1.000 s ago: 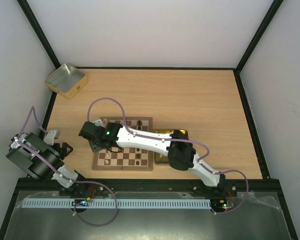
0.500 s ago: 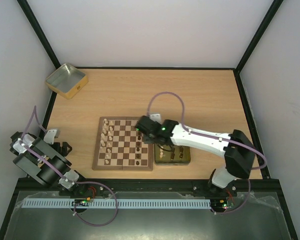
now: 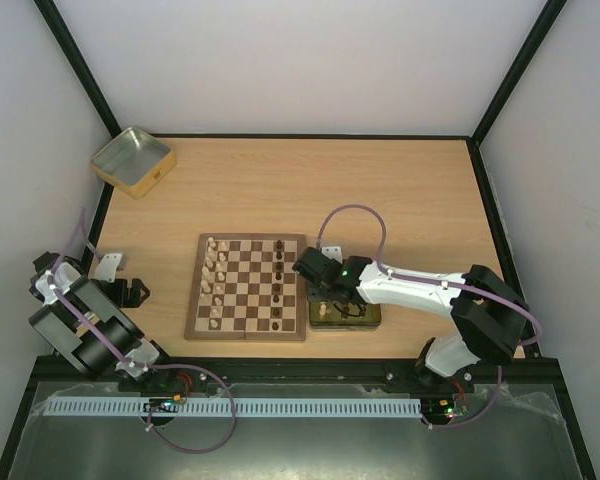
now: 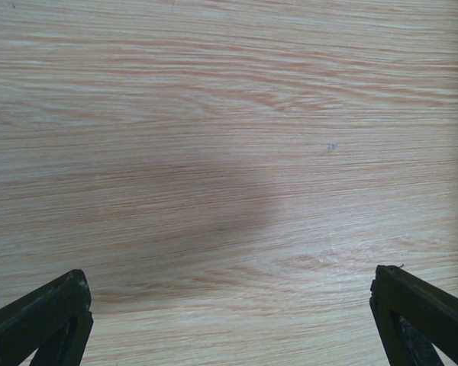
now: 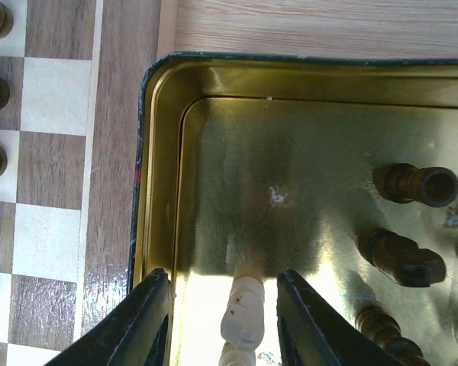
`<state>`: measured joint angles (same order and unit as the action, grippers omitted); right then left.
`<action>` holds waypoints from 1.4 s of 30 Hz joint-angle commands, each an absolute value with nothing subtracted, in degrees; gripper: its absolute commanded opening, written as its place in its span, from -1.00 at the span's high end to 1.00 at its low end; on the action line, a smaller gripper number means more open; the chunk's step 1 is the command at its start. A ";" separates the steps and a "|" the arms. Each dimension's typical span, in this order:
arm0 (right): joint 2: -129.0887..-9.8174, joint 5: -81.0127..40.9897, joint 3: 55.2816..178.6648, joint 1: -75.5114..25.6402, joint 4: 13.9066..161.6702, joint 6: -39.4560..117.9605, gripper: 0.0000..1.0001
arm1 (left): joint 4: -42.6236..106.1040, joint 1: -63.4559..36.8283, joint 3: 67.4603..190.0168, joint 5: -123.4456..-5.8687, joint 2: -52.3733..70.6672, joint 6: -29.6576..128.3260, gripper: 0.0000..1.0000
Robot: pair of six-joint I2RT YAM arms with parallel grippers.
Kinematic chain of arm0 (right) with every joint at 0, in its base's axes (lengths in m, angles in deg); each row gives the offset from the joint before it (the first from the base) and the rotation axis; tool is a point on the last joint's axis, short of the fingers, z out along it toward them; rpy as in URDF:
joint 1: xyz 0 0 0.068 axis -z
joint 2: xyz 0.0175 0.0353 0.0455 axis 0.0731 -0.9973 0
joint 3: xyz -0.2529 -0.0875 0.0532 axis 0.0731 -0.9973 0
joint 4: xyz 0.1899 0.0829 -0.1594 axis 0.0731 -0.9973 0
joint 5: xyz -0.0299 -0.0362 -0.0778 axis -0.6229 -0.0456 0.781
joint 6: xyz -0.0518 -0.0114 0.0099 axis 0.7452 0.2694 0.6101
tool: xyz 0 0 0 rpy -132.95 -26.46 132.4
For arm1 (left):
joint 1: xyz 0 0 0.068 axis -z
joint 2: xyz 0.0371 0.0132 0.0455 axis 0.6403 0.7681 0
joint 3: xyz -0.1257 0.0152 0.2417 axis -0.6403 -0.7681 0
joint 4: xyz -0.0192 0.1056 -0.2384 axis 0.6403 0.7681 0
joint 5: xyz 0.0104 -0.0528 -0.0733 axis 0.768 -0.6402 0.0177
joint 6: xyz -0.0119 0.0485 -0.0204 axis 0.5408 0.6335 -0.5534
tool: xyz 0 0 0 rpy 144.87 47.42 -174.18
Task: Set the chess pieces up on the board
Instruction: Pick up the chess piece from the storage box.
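Right hand (image 5: 221, 284) apart, straddling 1 pale piece (image 5: 243, 314) standing in tin (image 5: 162, 152); judged light, rigid, slippery: grip mid-body. Left hand (image 4: 229, 313) apart.

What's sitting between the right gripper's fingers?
A pale cream chess piece on the gold tin floor, between the fingers of the open right gripper, touching neither. The right wrist view shows it.

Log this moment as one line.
right pincer: open, straddling pale piece in gold tin | left pincer: open over table | board: partly set
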<state>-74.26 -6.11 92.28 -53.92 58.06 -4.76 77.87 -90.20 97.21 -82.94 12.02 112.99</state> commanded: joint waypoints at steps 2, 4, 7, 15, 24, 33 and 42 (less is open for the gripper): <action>-74.38 -6.56 90.15 -53.69 61.48 -5.38 0.29 | 77.84 -89.41 96.47 -82.10 11.16 112.07 -0.98; -74.51 -6.77 89.78 -53.65 61.80 -5.41 0.29 | 77.79 -89.31 96.47 -81.85 11.09 111.94 -0.98; -74.51 -7.01 89.08 -53.65 62.18 -5.19 0.29 | 77.90 -88.50 96.76 -81.55 11.08 111.61 -0.98; -74.85 -8.19 86.85 -53.64 63.22 -5.57 0.34 | 78.00 -87.14 97.27 -81.63 10.97 110.45 -0.98; -73.40 -7.48 86.51 -53.68 63.10 -5.53 0.62 | 77.23 -86.91 95.97 -81.97 10.83 109.87 -0.98; -72.57 -5.66 88.95 -53.64 60.19 -5.39 0.75 | 76.53 -86.90 94.25 -81.42 10.15 110.26 -0.98; -70.79 -3.58 93.58 -53.65 53.90 -4.11 0.77 | 76.21 -86.87 93.46 -80.98 9.67 110.93 -0.98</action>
<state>-73.17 -6.68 90.53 -53.89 59.08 -5.09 75.93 -86.97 94.02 -81.06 10.51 110.21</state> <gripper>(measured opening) 0.122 0.991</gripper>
